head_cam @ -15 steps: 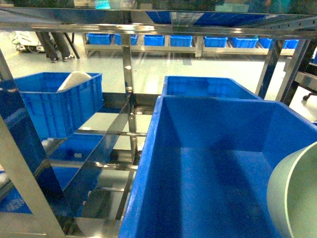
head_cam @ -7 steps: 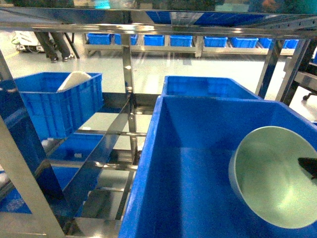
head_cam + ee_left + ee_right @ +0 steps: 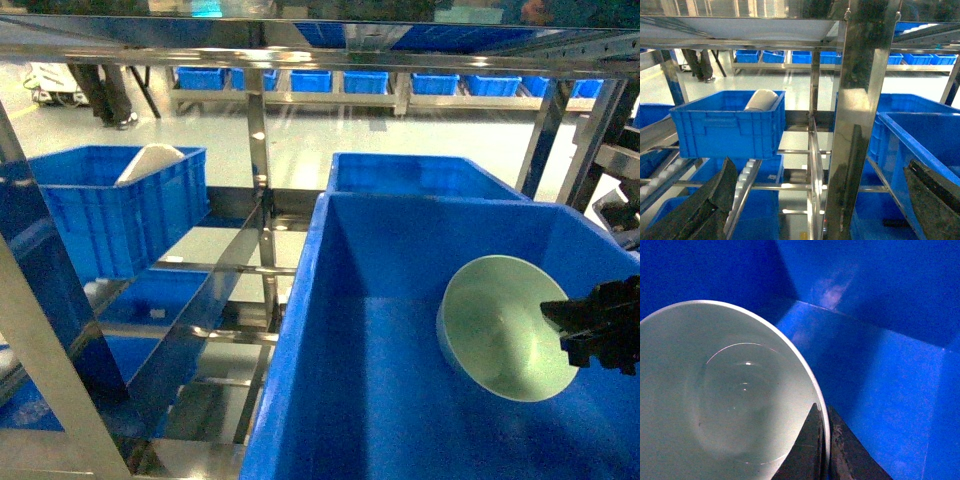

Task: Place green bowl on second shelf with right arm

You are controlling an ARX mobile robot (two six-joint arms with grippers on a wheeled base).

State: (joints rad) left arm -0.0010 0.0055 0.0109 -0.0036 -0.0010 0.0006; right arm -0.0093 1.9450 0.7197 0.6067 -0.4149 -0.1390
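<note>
The pale green bowl (image 3: 495, 325) hangs tilted inside the large deep blue crate (image 3: 310, 300), its opening facing the head camera. My right gripper (image 3: 572, 325) comes in from the right and is shut on the bowl's rim. In the right wrist view the two fingers (image 3: 810, 450) pinch the rim of the green bowl (image 3: 725, 400) above the crate floor (image 3: 880, 390). The crate hides most of the second shelf; its steel rails (image 3: 215, 335) show to the left. My left gripper (image 3: 820, 165) is open with nothing in it, facing the rack.
A smaller blue crate (image 3: 120, 215) with a white object (image 3: 150, 162) sits on the left tier. Another blue crate (image 3: 420, 175) stands behind the large one. Steel uprights (image 3: 258, 150) and an upper shelf beam (image 3: 300, 55) frame the opening. A wide post (image 3: 860, 100) stands just ahead of the left gripper.
The bowl came in from the right edge of the head view, moving left and deeper into the large crate. The right gripper now shows holding its rim.
</note>
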